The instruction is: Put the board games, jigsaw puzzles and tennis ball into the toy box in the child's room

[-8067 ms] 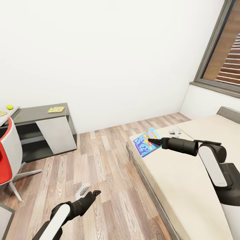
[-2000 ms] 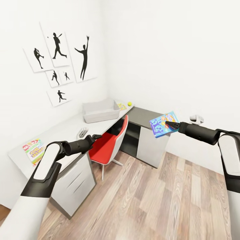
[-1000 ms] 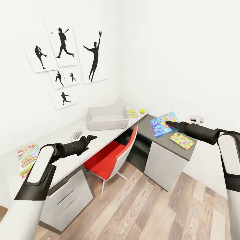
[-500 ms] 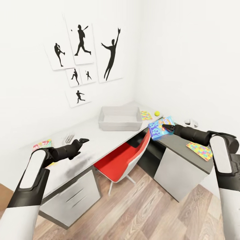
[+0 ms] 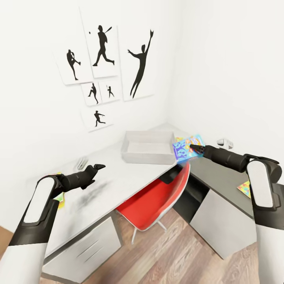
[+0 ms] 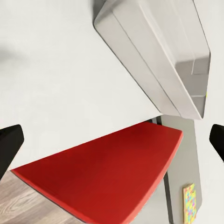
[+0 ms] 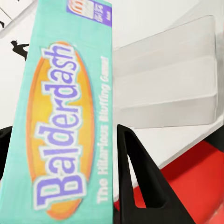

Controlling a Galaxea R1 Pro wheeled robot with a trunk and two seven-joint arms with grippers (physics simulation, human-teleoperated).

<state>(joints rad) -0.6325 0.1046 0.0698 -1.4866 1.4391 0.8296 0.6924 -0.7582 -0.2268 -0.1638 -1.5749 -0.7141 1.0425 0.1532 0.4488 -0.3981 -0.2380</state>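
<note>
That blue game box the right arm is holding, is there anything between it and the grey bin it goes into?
Nothing visible. The right gripper holds the blue board game in the air beside the toy box, close to its near end wall. The bin's inside looks bare in the right wrist view.

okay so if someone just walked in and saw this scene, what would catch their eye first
Probably the bright blue board game, clamped in the right gripper and held in the air beside the light grey toy box on the pale table. Next, the red chair tucked under that table. Then the black athlete silhouette prints on the white wall above.
</note>
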